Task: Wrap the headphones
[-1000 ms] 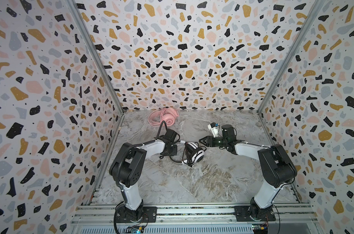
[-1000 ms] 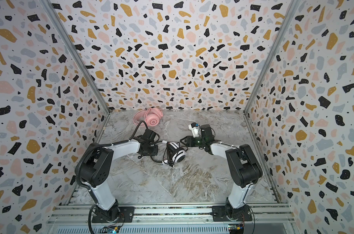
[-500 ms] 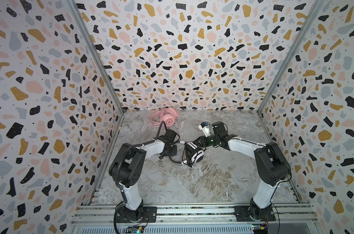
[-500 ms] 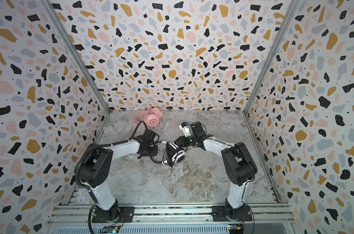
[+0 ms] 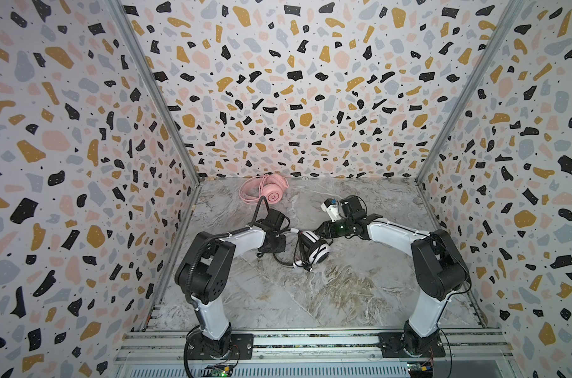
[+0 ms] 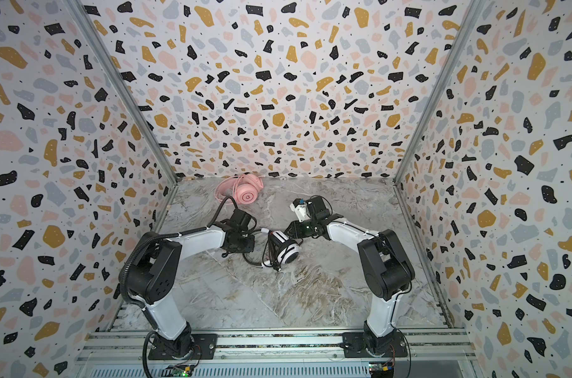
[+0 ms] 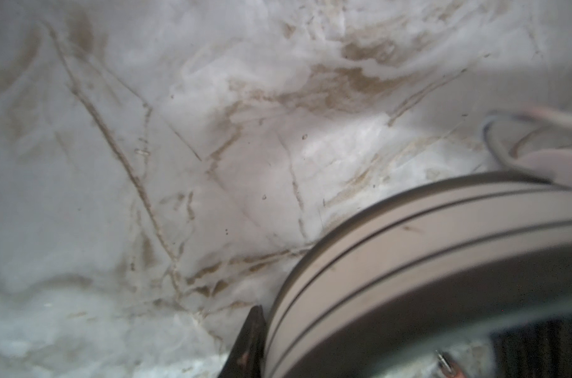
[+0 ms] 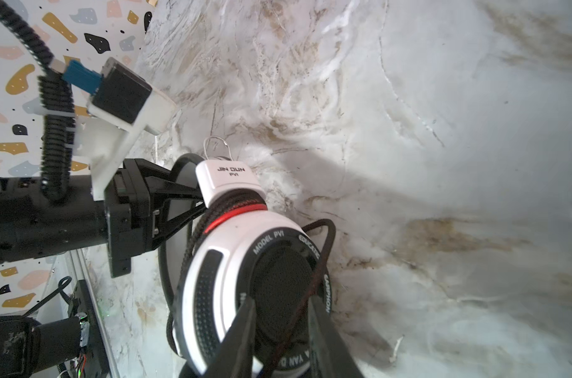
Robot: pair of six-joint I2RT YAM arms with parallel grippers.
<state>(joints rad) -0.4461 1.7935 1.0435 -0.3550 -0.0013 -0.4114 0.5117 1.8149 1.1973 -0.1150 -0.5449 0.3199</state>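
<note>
Right gripper point(image 8: 281, 302) has swung in against the white headset point(image 5: 314, 251), its wrist view alone showing jaws apart astride the black cord point(image 8: 327, 248), while the outstretched left gripper point(image 8: 196, 199) clamps the headband point(image 7: 441, 261) opposite.

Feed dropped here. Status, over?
Left tool clamped on white headset band. Right tool straddling black cord, jaws apart. Pink headset far back, not obstructing.

3 walls stand around the table: a back wall point(image 5: 294, 81), a left wall point(image 5: 48, 163) and a right wall point(image 5: 523, 196). All are white with spots of black, yellow-brown, pink and grey. 2 grey metal posts point(image 5: 148, 70) run up the 2 back corners. The table top point(image 5: 310, 294) looks like grey and white marble with brown streaks. A silver metal rail point(image 5: 310, 343) runs along its front edge. The light is soft and even.
</note>
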